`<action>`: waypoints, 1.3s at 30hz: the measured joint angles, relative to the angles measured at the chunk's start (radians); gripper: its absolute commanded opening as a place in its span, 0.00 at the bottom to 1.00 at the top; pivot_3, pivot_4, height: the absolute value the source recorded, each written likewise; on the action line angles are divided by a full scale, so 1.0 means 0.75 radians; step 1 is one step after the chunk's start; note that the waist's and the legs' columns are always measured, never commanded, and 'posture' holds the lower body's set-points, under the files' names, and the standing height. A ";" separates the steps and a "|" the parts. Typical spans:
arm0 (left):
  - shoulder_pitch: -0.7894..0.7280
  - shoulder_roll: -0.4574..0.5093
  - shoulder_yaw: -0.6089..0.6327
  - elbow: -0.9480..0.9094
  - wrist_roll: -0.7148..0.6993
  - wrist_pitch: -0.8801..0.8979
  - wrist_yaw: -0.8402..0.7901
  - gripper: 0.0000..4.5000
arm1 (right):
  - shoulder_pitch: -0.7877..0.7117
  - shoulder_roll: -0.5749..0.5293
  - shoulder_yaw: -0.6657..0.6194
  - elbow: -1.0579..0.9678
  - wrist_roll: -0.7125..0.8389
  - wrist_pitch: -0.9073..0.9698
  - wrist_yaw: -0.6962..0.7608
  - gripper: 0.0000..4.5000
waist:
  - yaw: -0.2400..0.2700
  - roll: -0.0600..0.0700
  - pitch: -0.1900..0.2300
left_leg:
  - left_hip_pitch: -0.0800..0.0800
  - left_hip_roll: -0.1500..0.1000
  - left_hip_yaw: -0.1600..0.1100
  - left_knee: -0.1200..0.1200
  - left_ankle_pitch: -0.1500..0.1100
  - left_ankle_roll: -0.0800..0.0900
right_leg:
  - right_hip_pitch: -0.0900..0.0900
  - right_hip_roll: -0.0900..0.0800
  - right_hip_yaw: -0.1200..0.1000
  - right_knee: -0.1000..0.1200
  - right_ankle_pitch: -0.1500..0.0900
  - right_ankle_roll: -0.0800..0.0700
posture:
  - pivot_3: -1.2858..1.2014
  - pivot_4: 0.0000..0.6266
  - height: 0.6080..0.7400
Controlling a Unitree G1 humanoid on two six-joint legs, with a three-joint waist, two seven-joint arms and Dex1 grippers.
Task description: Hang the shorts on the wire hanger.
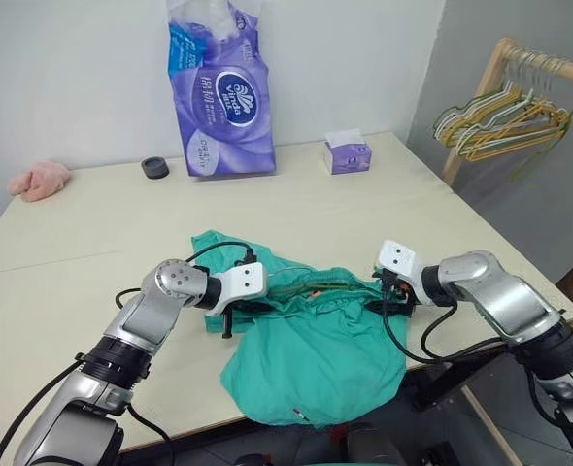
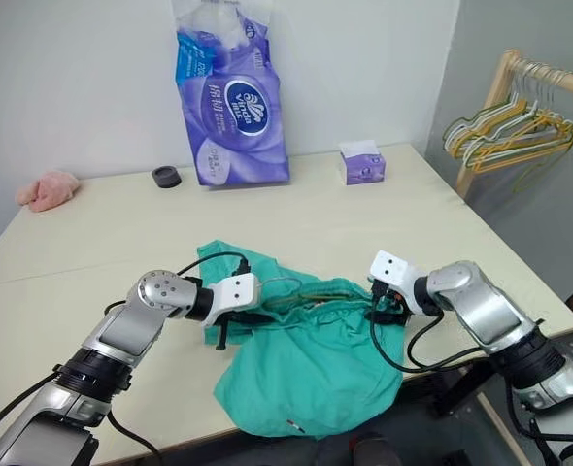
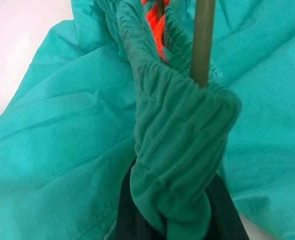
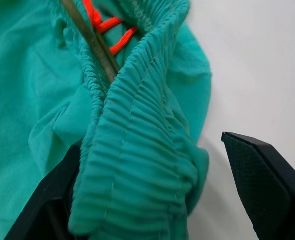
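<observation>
A cream table point(image 1: 92, 233) meets a white wall point(image 1: 73, 78); a wooden rack point(image 1: 481, 97) stands right.

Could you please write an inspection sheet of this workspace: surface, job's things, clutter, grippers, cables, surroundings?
Surface: cream table, mostly bare.
Job's things: teal shorts bunched at the near edge, partly hanging over it; thin wire hanger runs inside the gathered waistband.
Clutter: purple tissue pack, small tissue box, black ring, pink cloth, all at the far side.
Grippers: left gripper shut on the waistband; right gripper open, waistband end between its fingers.
Cables: black cables loop along both arms, one over the shorts.
Surroundings: wooden rack with coloured hangers at the right; white wall behind.
</observation>
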 measured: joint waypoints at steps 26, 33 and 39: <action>-0.036 -0.141 0.156 0.014 -0.176 0.147 0.088 0.51 | -0.009 -0.020 0.013 -0.018 -0.095 -0.055 0.243 0.00 | -0.011 0.000 0.000 | -0.001 0.000 -0.001 0.002 0.000 0.000 | 0.000 0.000 0.000 0.000 0.000 0.000 | 0.42 0.00 1.00; -0.027 0.034 0.342 0.138 -0.353 0.293 -0.022 0.64 | 0.040 -0.057 -0.058 -0.085 -0.078 -0.004 0.236 0.00 | -0.029 0.000 0.000 | -0.001 0.000 -0.001 0.001 0.000 -0.001 | -0.001 0.000 0.000 0.000 0.000 0.000 | 0.42 0.00 1.00; -0.001 0.068 0.339 0.201 -0.375 0.254 -0.091 0.64 | 0.049 -0.059 -0.095 -0.124 -0.050 0.022 0.232 0.00 | -0.016 0.000 0.000 | -0.001 0.000 -0.001 0.003 0.000 -0.001 | 0.000 -0.001 0.000 0.000 0.000 0.000 | 0.42 0.00 1.00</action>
